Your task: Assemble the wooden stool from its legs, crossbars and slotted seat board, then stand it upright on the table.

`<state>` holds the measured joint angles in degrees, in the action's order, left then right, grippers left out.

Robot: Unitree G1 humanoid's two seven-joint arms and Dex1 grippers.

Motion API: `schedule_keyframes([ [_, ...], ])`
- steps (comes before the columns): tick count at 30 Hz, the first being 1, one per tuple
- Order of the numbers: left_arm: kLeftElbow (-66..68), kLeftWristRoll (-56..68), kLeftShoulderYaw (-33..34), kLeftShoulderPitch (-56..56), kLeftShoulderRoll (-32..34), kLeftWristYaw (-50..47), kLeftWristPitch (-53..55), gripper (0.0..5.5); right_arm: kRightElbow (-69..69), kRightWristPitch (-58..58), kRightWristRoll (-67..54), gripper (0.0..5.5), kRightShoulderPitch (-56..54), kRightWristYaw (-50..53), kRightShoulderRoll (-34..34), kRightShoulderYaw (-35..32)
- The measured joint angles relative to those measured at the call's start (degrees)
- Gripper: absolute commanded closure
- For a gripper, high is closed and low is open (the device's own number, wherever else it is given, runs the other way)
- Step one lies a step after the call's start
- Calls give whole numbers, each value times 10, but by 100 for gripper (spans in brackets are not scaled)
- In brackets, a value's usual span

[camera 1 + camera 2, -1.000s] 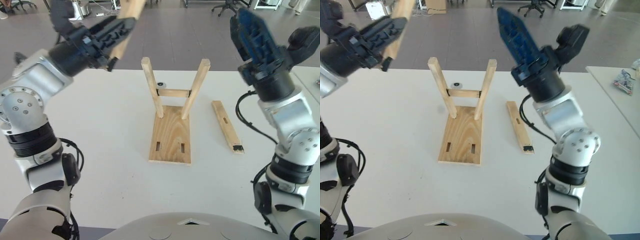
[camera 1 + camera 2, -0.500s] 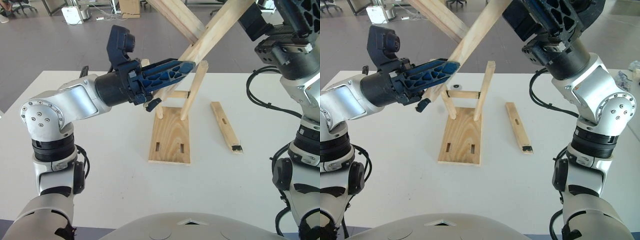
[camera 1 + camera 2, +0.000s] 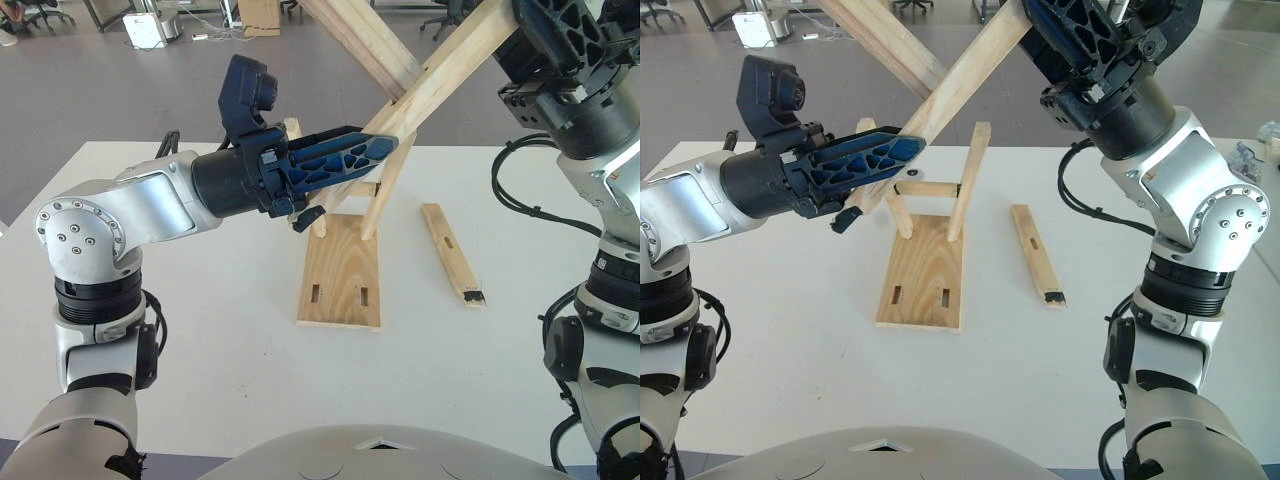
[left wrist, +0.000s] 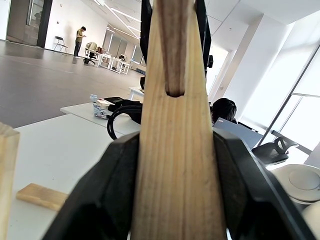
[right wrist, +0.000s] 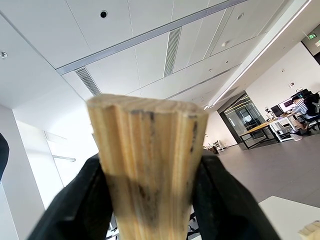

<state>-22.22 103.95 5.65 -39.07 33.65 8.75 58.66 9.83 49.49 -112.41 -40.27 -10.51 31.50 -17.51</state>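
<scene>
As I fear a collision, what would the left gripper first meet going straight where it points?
Probably the right arm, across the table from the left gripper; depth unclear.

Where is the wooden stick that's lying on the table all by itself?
In the head views, the loose stick lies flat on the white table, just to the robot's right of the seat board and not touching it.

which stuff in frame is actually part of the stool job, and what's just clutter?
Job: seat board; two fitted legs; loose slotted piece beside it; crossed pieces held aloft.
Clutter: packet at far right; cardboard box and office chair behind.
</scene>
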Motion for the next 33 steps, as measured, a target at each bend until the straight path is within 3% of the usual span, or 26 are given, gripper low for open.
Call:
schedule_keyframes([
  [6, 3, -14, 4, 19, 11, 24, -2, 347, 3, 2, 22, 345, 3, -14, 12, 11],
  [10, -14, -94, 15, 137, 42, 153, -1, 347, 31, 35, 80, 345, 63, -55, 17, 40],
  [11, -18, -106, 16, 158, 45, 173, -4, 300, 38, 39, 89, 345, 75, -61, 17, 44],
  [13, -16, -137, 23, 183, 53, 181, -11, 258, 44, 31, 117, 345, 77, -62, 23, 30],
  [21, 0, -145, 43, 193, 47, 180, -25, 148, 53, 14, 159, 345, 93, -60, 27, 22],
  [26, 22, -270, 86, 358, 128, 296, -26, 125, 129, 6, 291, 345, 161, -160, 64, 27],
  [33, 106, -517, 15, 465, 121, 386, -166, 125, 155, -120, 562, 345, 189, -365, 99, 127],
])
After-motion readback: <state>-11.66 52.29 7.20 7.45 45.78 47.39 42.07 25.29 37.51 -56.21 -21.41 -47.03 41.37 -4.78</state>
